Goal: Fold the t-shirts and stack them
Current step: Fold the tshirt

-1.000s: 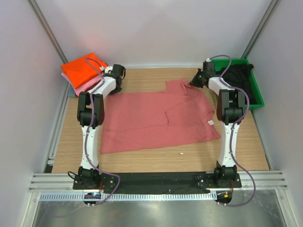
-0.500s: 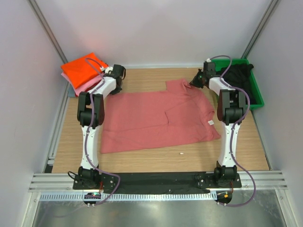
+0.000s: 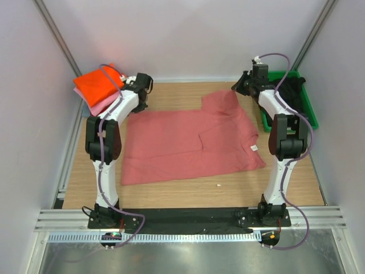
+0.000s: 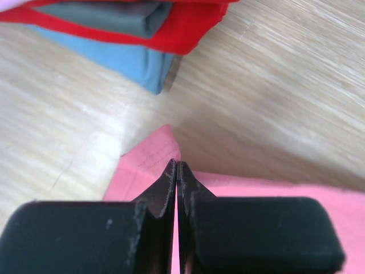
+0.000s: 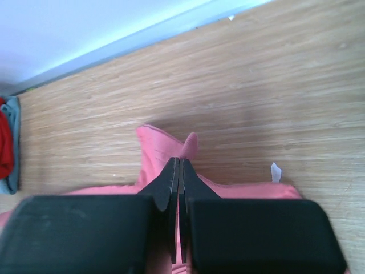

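A salmon-red t-shirt [image 3: 188, 142] lies spread flat on the wooden table. My left gripper [image 3: 140, 101] is shut on its far left corner, and the left wrist view shows the fingertips [image 4: 177, 165] pinching the pink cloth [image 4: 142, 171]. At the far right corner, my right gripper [image 3: 237, 88] is shut on the shirt; its tips [image 5: 180, 162] clamp a raised fold of cloth [image 5: 157, 148]. Folded t-shirts are stacked at the far left, orange [image 3: 100, 83] on top and pink [image 3: 101, 105] under it. A black t-shirt [image 3: 297, 91] lies in the bin.
The green plastic bin [image 3: 312, 117] stands at the far right against the wall. The stack's red [image 4: 188, 28] and grey-blue [image 4: 131, 63] layers lie just beyond the left gripper. A white speck [image 3: 218, 185] sits near the shirt's front edge. Walls close in on three sides.
The left gripper has shut on the shirt's far left corner. The right arm has moved back and up, lifting the far right corner. The left arm's elbow has swung outward.
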You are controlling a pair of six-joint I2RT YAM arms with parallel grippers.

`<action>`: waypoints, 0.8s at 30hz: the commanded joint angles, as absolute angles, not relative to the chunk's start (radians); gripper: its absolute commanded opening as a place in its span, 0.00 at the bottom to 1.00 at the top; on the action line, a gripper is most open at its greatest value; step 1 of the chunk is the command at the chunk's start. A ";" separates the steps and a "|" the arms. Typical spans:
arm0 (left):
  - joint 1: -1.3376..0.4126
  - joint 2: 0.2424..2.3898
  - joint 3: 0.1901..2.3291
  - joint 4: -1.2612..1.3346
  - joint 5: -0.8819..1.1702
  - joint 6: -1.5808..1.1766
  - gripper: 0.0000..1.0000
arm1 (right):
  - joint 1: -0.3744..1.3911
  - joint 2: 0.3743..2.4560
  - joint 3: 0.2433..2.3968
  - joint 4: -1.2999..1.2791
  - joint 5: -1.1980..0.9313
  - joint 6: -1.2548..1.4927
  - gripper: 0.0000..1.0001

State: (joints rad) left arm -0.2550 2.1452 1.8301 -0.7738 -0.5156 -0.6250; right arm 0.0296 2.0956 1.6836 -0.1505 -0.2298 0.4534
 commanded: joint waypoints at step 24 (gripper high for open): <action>-0.279 1.646 1.293 -0.752 -0.545 -0.623 0.00 | 0.026 1.424 1.155 -0.333 -0.025 0.345 0.01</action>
State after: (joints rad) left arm -0.2810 1.7081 1.3094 -0.7952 -0.5117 -0.6415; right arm 0.0296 1.5528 1.1908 -0.3477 -0.1009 0.3389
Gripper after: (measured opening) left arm 0.003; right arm 0.027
